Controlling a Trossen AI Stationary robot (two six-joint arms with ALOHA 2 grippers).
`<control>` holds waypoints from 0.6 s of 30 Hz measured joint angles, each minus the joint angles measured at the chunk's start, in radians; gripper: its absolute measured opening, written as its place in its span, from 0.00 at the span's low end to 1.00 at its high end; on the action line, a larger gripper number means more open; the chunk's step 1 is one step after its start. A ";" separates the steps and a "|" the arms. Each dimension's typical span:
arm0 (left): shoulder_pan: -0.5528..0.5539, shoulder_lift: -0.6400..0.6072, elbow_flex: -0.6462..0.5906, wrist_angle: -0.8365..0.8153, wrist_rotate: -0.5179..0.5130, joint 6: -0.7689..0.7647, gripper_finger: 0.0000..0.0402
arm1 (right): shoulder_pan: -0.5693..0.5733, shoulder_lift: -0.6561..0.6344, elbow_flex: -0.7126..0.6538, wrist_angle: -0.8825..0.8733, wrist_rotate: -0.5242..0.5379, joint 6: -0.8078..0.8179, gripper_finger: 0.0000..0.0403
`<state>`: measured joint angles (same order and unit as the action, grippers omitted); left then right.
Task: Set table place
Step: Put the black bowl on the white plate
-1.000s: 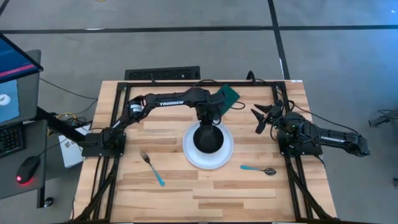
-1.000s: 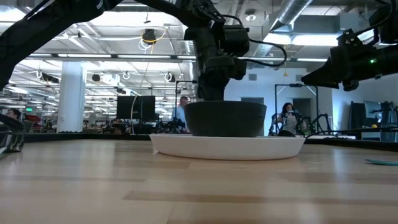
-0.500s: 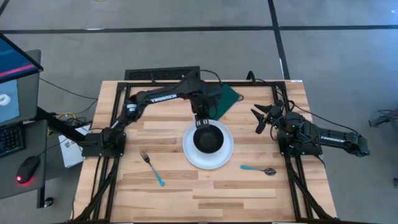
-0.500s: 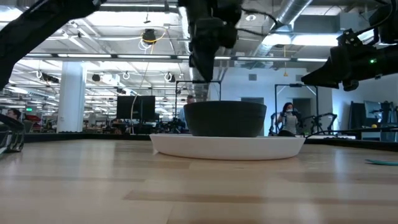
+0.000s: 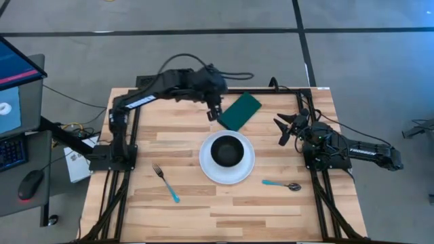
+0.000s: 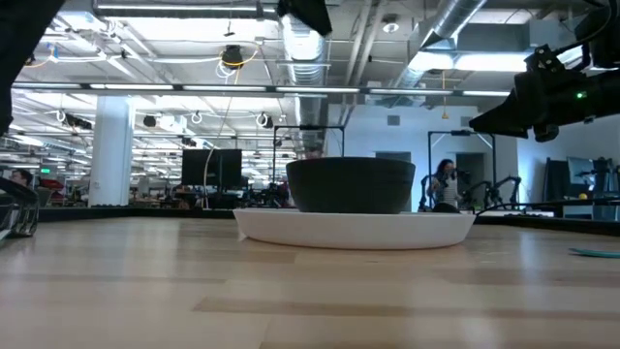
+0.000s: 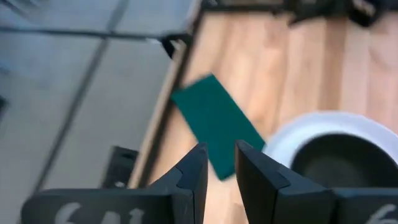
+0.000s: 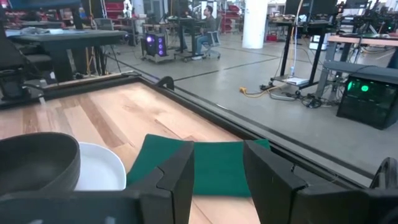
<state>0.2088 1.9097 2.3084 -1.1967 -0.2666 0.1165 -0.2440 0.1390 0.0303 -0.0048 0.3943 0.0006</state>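
Observation:
A black bowl (image 5: 227,150) (image 6: 351,184) stands in a white plate (image 5: 244,173) (image 6: 354,230) at the middle of the light-wood table (image 5: 203,210). A green napkin (image 5: 239,110) (image 7: 214,121) lies flat behind the plate. A fork with a teal handle (image 5: 166,183) lies left of the plate, and a spoon with a teal handle (image 5: 281,184) lies right of it. My left gripper (image 5: 214,112) (image 7: 221,168) hangs above the table just left of the napkin, open a little and empty. My right gripper (image 5: 287,129) (image 8: 217,168) is open and empty at the right side.
Black metal framing (image 5: 129,135) runs along the table's left, right and far sides. A desk with a monitor (image 5: 17,74) and a mouse stands left of the table. People and workbenches show in the room beyond the table (image 6: 448,184).
My left gripper has risen from the bowl's far rim and drawn back toward the table's far edge and the left, ending beside the green napkin. The bowl has stayed in the plate. My right arm has kept still.

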 joint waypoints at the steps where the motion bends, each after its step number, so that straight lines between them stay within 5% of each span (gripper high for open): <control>1: -0.005 -0.018 -0.002 0.011 -0.029 -0.001 0.18 | 0.000 0.000 0.000 0.000 0.000 0.000 0.39; 9: -0.070 -0.214 -0.209 0.095 -0.264 -0.074 0.18 | 0.000 0.000 0.000 -0.001 -0.001 0.072 0.39; 18: -0.153 -0.623 -0.880 0.475 -0.368 -0.182 0.18 | 0.000 0.000 0.000 -0.001 -0.002 0.105 0.39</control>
<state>0.0559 1.2864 1.4281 -0.7218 -0.6342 -0.0654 -0.2440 0.1390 0.0303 -0.0055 0.3927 0.1055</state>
